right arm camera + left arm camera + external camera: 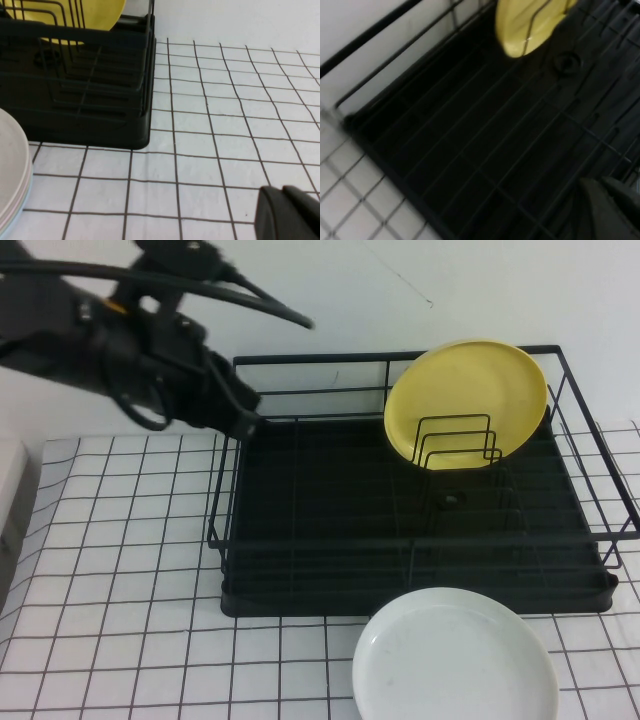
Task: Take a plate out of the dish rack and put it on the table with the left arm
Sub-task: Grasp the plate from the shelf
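Observation:
The yellow plate [466, 400] stands upright in the wire dividers at the back right of the black dish rack [330, 510]. It also shows in the left wrist view [525, 27] and the right wrist view [75, 15]. My left gripper [248, 412] hovers over the rack's back left corner, well to the left of the plate, with its fingers together and empty. In the left wrist view the left gripper [610, 210] is above the rack's tray base [470, 140]. My right gripper [287, 210] is shut and empty, low over the gridded table [225, 115] to the right of the rack [100, 100].
A white plate [455, 660] lies flat on the table [110, 570] just in front of the rack; its edge shows in the right wrist view [10, 170]. A white wall stands behind the rack. Open table lies left of the rack.

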{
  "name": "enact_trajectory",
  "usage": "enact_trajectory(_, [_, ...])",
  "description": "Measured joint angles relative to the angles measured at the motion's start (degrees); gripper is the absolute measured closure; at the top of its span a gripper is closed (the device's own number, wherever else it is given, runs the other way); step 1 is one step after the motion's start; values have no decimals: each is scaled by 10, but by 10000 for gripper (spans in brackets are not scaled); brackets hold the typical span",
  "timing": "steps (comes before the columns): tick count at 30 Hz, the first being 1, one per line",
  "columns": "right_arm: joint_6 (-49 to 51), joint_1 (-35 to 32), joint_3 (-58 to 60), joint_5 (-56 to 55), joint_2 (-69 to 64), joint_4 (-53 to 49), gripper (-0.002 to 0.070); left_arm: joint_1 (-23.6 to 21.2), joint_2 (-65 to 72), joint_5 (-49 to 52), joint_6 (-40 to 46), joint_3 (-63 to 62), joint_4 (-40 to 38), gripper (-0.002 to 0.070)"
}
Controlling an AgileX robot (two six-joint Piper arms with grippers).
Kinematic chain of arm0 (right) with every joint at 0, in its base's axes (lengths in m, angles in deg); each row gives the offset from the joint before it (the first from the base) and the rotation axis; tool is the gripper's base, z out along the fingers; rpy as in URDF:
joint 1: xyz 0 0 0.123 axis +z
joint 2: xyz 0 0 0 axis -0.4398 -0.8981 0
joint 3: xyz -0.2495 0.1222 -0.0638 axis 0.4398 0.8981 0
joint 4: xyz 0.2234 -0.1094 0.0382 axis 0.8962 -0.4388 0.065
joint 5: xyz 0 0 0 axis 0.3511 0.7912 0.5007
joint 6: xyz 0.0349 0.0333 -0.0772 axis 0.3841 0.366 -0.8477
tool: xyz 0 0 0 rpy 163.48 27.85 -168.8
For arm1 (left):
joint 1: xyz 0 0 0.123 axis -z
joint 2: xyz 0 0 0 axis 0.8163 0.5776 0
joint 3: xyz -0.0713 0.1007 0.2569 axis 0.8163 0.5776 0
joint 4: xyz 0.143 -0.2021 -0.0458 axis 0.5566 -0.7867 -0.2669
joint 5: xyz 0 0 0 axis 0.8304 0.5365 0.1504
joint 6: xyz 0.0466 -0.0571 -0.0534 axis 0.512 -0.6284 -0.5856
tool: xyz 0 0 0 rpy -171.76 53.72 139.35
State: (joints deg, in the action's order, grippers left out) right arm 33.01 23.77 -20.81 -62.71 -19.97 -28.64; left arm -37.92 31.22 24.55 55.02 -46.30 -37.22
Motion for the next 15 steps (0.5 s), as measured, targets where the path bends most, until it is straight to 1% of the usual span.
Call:
enact_trajectory(2, [0, 0, 0, 0, 0, 0, 679, 31, 36, -1, 19, -32, 9, 667])
enact_trajectory(3, [0, 0, 0, 0, 0, 0, 679, 44, 54, -2, 40, -46, 12, 646])
enact_trajectory(5, [0, 0, 0, 0, 0, 0, 679, 64, 84, -6, 85, -70, 14, 575])
enact_trajectory(6, [0, 0, 0, 0, 0, 0, 679, 75, 101, -12, 103, -82, 15, 516])
enact_trajectory(10, [0, 0, 0, 0, 0, 0, 679, 103, 152, -62, 166, -109, 14, 226])
enact_trajectory(12, [0, 0, 0, 0, 0, 0, 679, 109, 169, -106, 187, -113, 14, 148])
enact_trajectory(13, [0, 0, 0, 0, 0, 0, 679, 110, 178, -130, 197, -113, 11, 127])
enact_trajectory(15, [0, 0, 0, 0, 0, 0, 679, 113, 192, -170, 210, -113, 7, 111])
